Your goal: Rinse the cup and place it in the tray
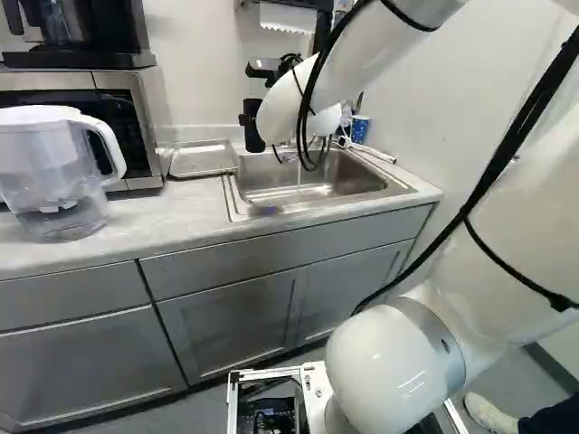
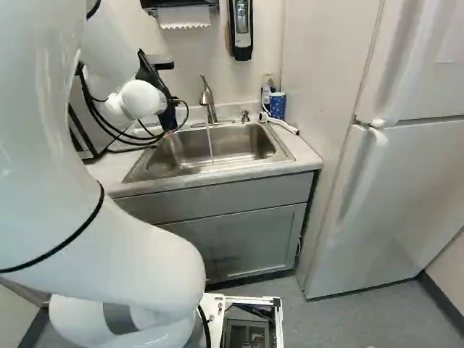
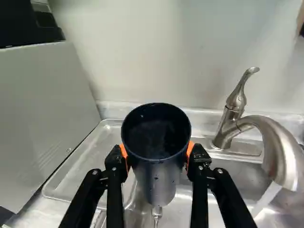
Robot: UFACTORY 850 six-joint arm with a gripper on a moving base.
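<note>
While water [image 2: 210, 143] runs, the cup [image 3: 156, 178] sits within the hand [image 1: 252, 119]; pinched from two sides.

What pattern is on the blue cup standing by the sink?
Pale specks; cup clearest in right base view.

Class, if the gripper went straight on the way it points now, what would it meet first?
The cup held in the gripper would probably touch first, against the wall or low backsplash behind the tray; depth is hard to judge.
</note>
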